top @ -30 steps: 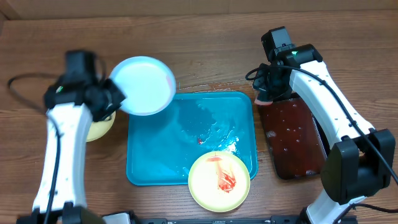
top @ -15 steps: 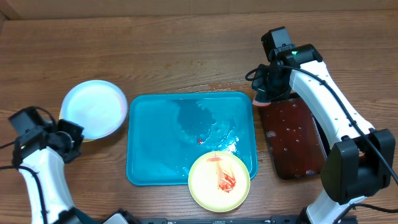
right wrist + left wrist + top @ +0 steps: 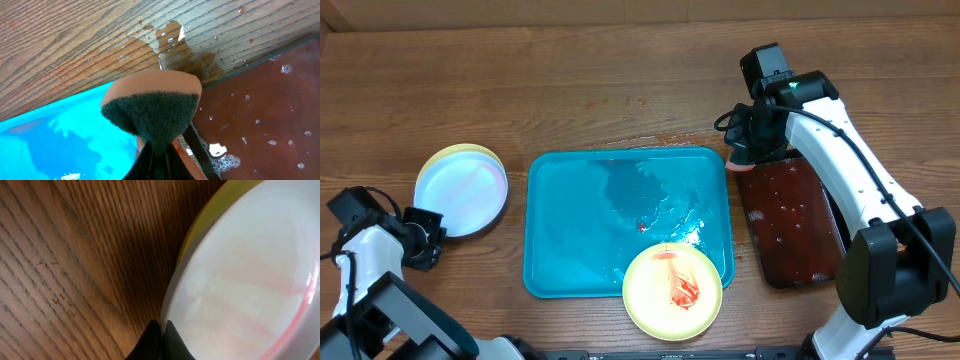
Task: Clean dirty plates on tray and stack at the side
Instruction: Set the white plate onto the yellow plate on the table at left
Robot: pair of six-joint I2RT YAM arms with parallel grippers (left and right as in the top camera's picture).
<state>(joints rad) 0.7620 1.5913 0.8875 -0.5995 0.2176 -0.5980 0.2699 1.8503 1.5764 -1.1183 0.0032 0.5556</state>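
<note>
Overhead view: two clean plates (image 3: 460,190) are stacked on the surface (image 3: 620,80) to the left of the tray (image 3: 570,230), the pale blue one lying a little off-centre on the yellow one. The third plate (image 3: 672,290), smeared with red, sits at the tray's near right corner and reaches over the rim. The left fingers (image 3: 161,336) are clenched on the rim of the pale blue plate. The right fingers (image 3: 156,150) are grasping a sponge (image 3: 152,107) above the tray's far right corner, beside the dark tray (image 3: 790,220).

I think the danger is the overhanging plate. If the sponge presses on its outer edge, the plate may tip or slide off the wet tray. The off-centre stack may also slide when a third plate lands on it.
</note>
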